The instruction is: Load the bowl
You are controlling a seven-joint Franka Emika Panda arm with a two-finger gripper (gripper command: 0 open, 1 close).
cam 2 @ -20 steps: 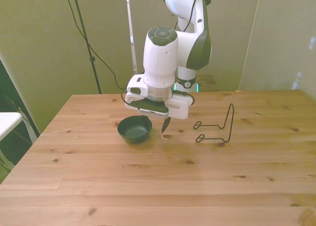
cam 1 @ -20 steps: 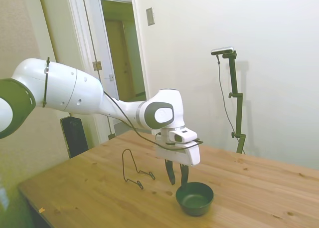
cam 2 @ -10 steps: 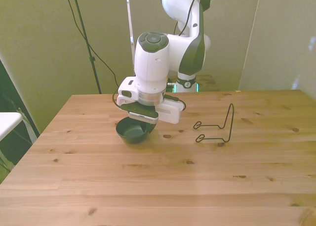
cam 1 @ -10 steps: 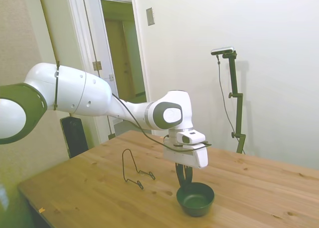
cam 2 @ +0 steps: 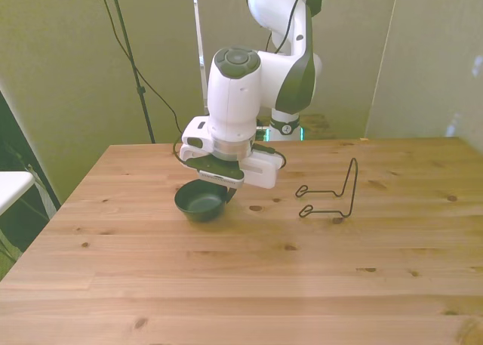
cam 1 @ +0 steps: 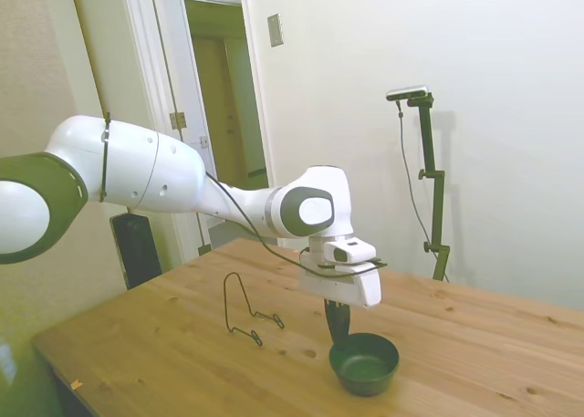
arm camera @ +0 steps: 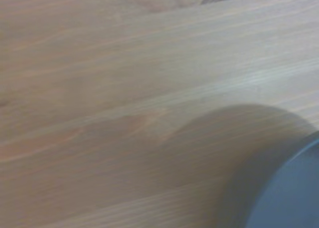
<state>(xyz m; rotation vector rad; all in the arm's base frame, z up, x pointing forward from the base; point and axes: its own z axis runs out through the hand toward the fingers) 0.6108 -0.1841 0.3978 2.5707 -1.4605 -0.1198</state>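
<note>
Drawn nearly together, pinching the rim of the bowl [cam 1: 365, 364] on the side toward the rack [cam 1: 242, 307]; in the side view, seen as one narrow dark shape dropping from the gripper [cam 1: 338, 330] to that rim. Bowl upright on the table [cam 1: 164, 344], flat on its base, nothing seen inside it.

Beside the bowl, only the rack: thin black wire, standing on the table apart from both bowl and gripper, with bare wood between. Nothing in the way between the two. Behind the table in the side view, a pale wall and an open doorway [cam 1: 224, 88].

From the front view, gripper [cam 2: 219, 194] low over the bowl [cam 2: 200, 203], a dark finger showing below the white body at the bowl's right rim. Bowl toward the front view's left, rack [cam 2: 332, 198] toward its right, tall loop upright and two feet lying on the table [cam 2: 241, 284].

In the wrist view, blurred wood grain of the table [arm camera: 124, 88], a soft shadow, and just a dark curved edge of the bowl [arm camera: 289, 193] in one corner.
</note>
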